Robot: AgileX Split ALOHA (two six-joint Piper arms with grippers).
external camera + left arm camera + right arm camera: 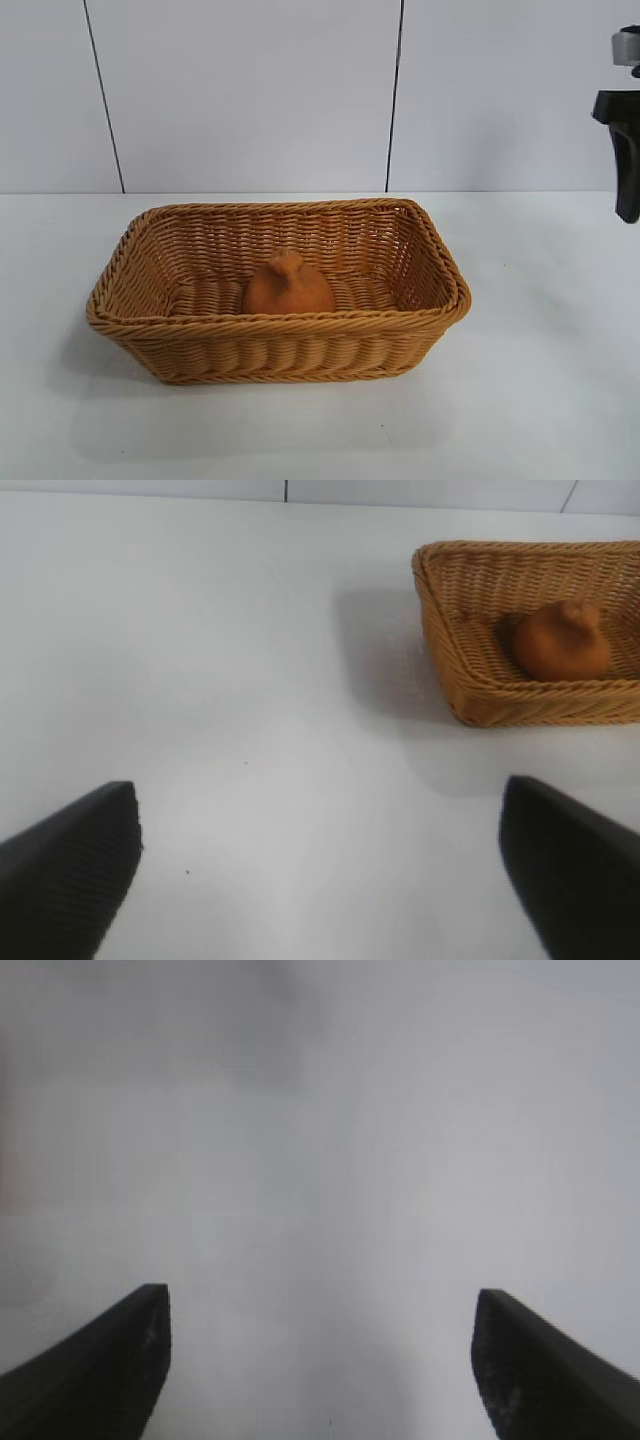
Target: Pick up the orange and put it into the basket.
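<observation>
The brownish-orange lump of the orange [287,287] rests on the floor of the golden wicker basket [160,330], near the middle, its knobbed bump up. The left wrist view shows the same orange [562,642] inside the basket [480,695], well away from my left gripper [320,810], which is open over bare white table with nothing between its fingers. My right gripper [320,1305] is open too, with only blank white surface in front of it. In the exterior view one dark finger of the right gripper [627,160] hangs high at the right edge, far from the basket.
The white table [540,400] spreads around the basket on every side. A pale panelled wall [250,90] stands behind it. The left arm does not show in the exterior view.
</observation>
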